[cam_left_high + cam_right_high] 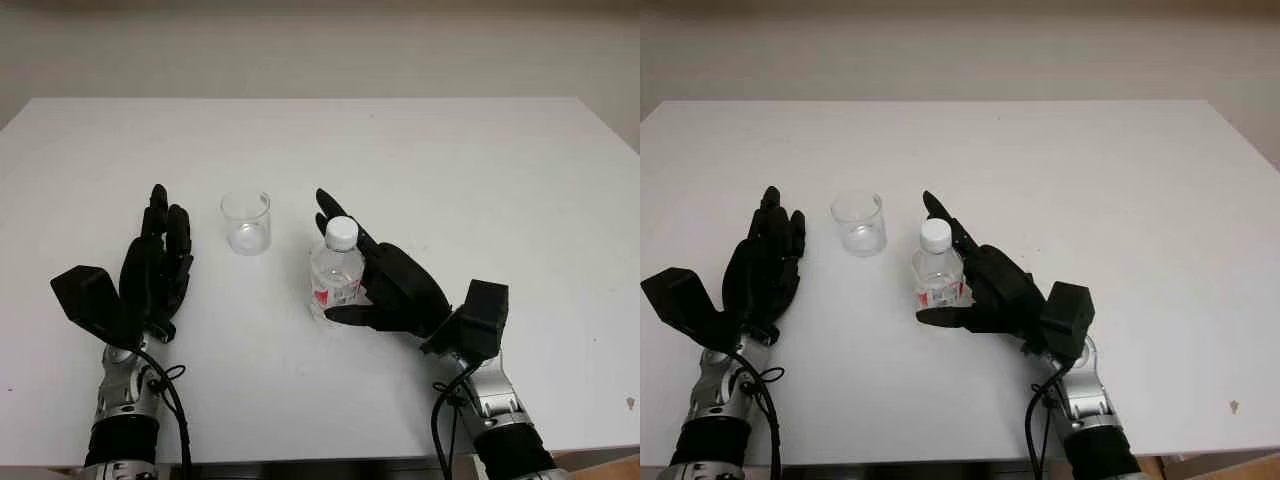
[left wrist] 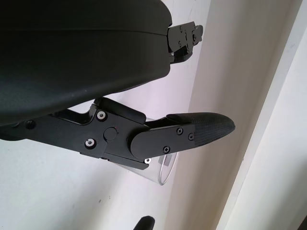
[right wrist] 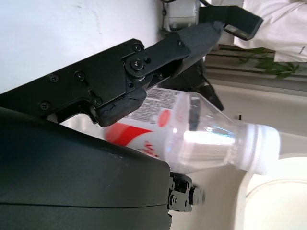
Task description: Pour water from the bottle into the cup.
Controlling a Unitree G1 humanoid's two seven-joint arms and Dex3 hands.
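A small clear plastic bottle point(image 1: 335, 270) with a white cap point(image 1: 342, 231) is being seen standing upright on the white table point(image 1: 480, 180), near the middle of its front half. A red and white label point(image 3: 146, 122) is being carried around the bottle's lower body; printing is being shown on it, but no word or brand can be read. The cap is being observed still on the neck.

The right hand point(image 1: 385, 285) is being held against the bottle's right side. One finger point(image 1: 335, 214) is being extended up behind the cap, and another point(image 1: 345, 314) is being held across the front at the base, so the bottle is being enclosed between them. In the right wrist view a finger point(image 3: 144, 67) is being held open in front of the label.

A clear cup point(image 1: 246, 222) is being seen upright, just to the left of the bottle and apart from it.

The left hand point(image 1: 155, 265) is being held open above the table, left of the cup and not touching it, nothing being grasped.
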